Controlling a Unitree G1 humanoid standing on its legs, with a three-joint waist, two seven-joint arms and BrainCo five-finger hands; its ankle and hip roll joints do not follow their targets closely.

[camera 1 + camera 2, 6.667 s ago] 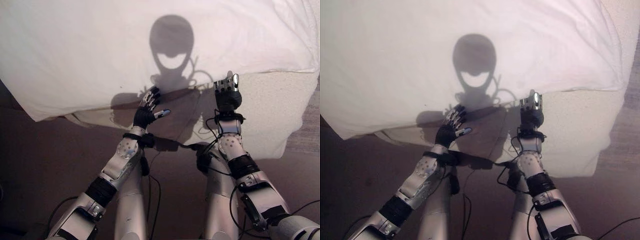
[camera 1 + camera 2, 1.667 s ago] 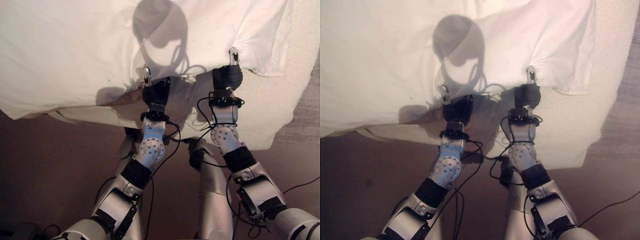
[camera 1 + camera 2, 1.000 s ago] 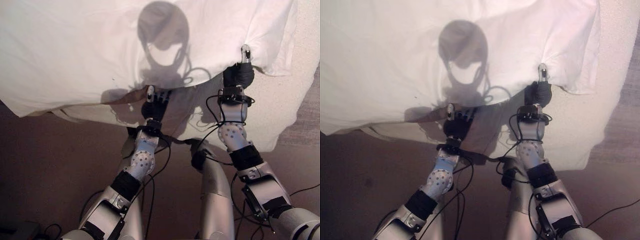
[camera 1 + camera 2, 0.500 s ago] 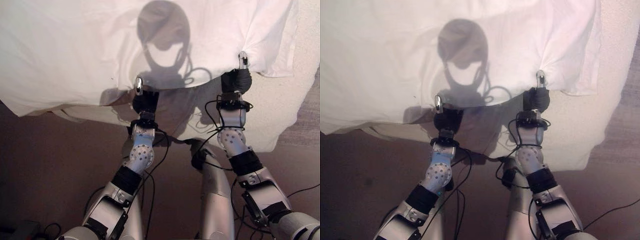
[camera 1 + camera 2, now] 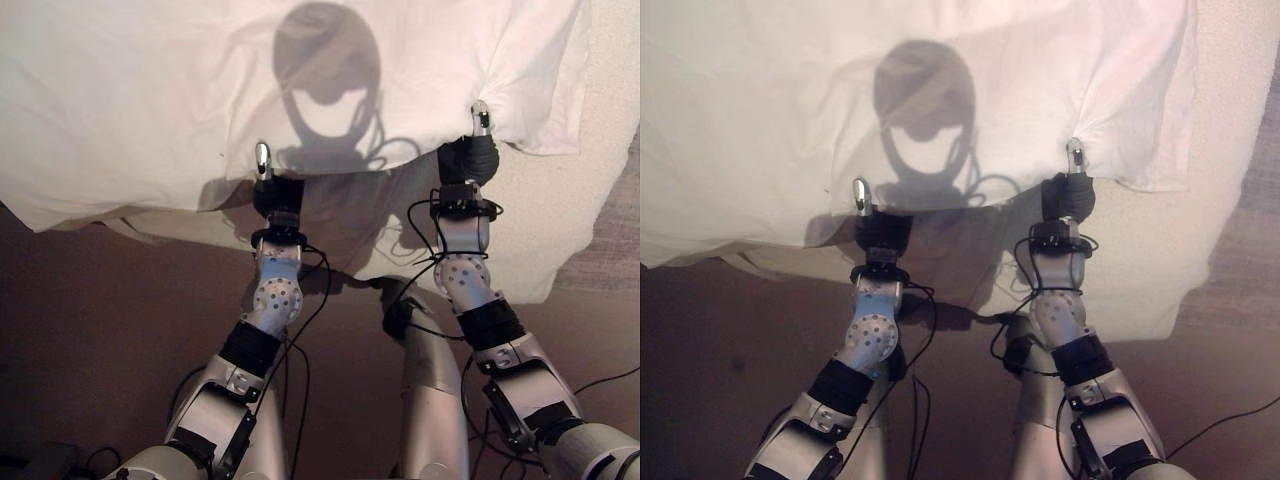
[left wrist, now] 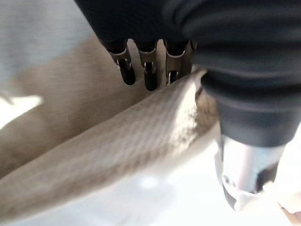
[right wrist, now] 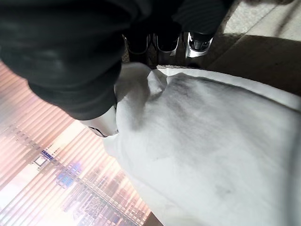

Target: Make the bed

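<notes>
I've got both hands at the white sheet's [image 5: 130, 90] near hem, at the bed's [image 5: 560, 210] near edge. L hand [image 5: 275, 192] is still open at the hem, thumb on top, fingers [image 6: 149, 66] under. R hand [image 5: 470, 155] clamps it, nearer the bed's right corner. Cream mattress cover [image 5: 1160, 260] shows below the hem.

The sheet [image 5: 130, 100] lies across the far part of the bed [image 5: 560, 220], its near edge hanging just past the mattress on the left. Left hand [image 5: 277, 195] is still open at that near edge around the middle, right hand [image 5: 470, 155] pinches it further right, the two well apart. Floor [image 5: 90, 340] lies nearer, under both arms.
</notes>
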